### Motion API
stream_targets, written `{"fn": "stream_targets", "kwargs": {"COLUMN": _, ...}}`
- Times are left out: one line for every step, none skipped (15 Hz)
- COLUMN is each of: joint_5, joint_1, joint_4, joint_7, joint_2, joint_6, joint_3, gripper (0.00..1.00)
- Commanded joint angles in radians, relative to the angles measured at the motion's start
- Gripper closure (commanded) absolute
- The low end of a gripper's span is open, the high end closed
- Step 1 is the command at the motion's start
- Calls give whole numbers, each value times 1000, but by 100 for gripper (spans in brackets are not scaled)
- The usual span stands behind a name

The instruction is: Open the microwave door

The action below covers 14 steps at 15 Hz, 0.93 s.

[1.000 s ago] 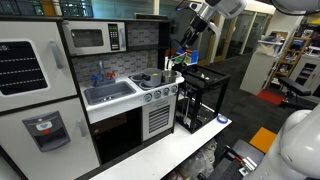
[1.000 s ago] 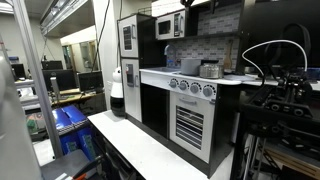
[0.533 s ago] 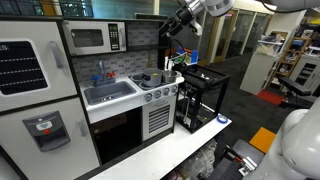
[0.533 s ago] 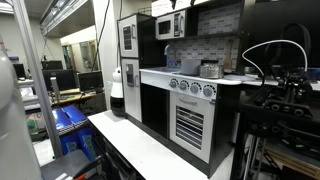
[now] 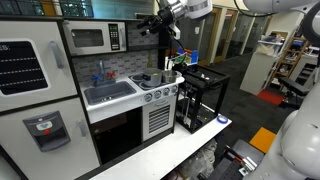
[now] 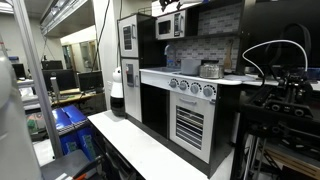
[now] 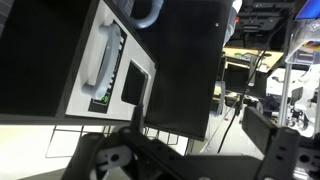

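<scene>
In an exterior view the white fridge (image 5: 30,80) stands at the left edge. Beside it, high in the toy kitchen, sits the microwave door (image 5: 86,39), a silver-grey rectangular frame around a dark, glossy window, lying flush and shut. The black keypad strip (image 5: 115,37) borders it. Just right of the strip hangs the gripper (image 5: 148,24), level with the microwave, and the arm (image 5: 186,9) reaches in from the upper right. In the tilted wrist view the pale bar handle (image 7: 97,55) shows, and the dark gripper (image 7: 195,150) fingers are spread wide, holding nothing.

Bright indoor light; blurry, tilted wrist view.
</scene>
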Motion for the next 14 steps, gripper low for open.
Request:
{"fn": "stream_targets", "kwargs": {"joint_5": -8, "joint_1": -52, "joint_4": 37, "joint_7": 34, "joint_2": 15, "joint_6": -46, "joint_3": 39, "gripper": 0}}
{"fn": "stream_targets", "kwargs": {"joint_5": -13, "joint_1": -55, "joint_4": 34, "joint_7": 50, "joint_2": 10, "joint_6": -37, "joint_3": 44, "gripper": 0}}
{"fn": "stream_targets", "kwargs": {"joint_5": -20, "joint_1": -58, "joint_4": 31, "joint_7": 71, "joint_2": 6, "joint_6": -24, "joint_3": 48, "gripper": 0}}
{"fn": "stream_targets", "kwargs": {"joint_5": -33, "joint_1": -58, "joint_4": 28, "joint_7": 100, "joint_2": 2, "joint_6": -11, "joint_3": 52, "gripper": 0}}
{"fn": "stream_targets", "kwargs": {"joint_5": -42, "joint_1": -58, "joint_4": 23, "joint_7": 135, "joint_2": -1, "joint_6": 4, "joint_3": 57, "gripper": 0}}
{"fn": "stream_targets", "kwargs": {"joint_5": -43, "joint_1": -58, "joint_4": 19, "joint_7": 163, "joint_2": -2, "joint_6": 20, "joint_3": 62, "gripper": 0}}
{"fn": "stream_targets", "kwargs": {"joint_5": -42, "joint_1": -56, "joint_4": 13, "joint_7": 190, "joint_2": -1, "joint_6": 42, "joint_3": 66, "gripper": 0}}
{"fn": "stream_targets", "kwargs": {"joint_5": -40, "joint_1": -55, "joint_4": 12, "joint_7": 210, "joint_2": 4, "joint_6": 50, "joint_3": 70, "gripper": 0}}
{"fn": "stream_targets", "kwargs": {"joint_5": -32, "joint_1": -54, "joint_4": 10, "joint_7": 227, "joint_2": 10, "joint_6": 68, "joint_3": 74, "gripper": 0}}
{"fn": "stream_targets", "kwargs": {"joint_5": -30, "joint_1": -52, "joint_4": 9, "joint_7": 244, "joint_2": 15, "joint_6": 84, "joint_3": 79, "gripper": 0}}
{"fn": "stream_targets", "kwargs": {"joint_5": -28, "joint_1": -51, "joint_4": 8, "joint_7": 258, "joint_2": 22, "joint_6": 99, "joint_3": 85, "gripper": 0}}
{"fn": "stream_targets", "kwargs": {"joint_5": -30, "joint_1": -50, "joint_4": 7, "joint_7": 271, "joint_2": 27, "joint_6": 108, "joint_3": 90, "gripper": 0}}
{"fn": "stream_targets", "kwargs": {"joint_5": -36, "joint_1": -48, "joint_4": 5, "joint_7": 286, "joint_2": 34, "joint_6": 126, "joint_3": 96, "gripper": 0}}
{"fn": "stream_targets", "kwargs": {"joint_5": -31, "joint_1": -48, "joint_4": 4, "joint_7": 293, "joint_2": 40, "joint_6": 131, "joint_3": 100, "gripper": 0}}
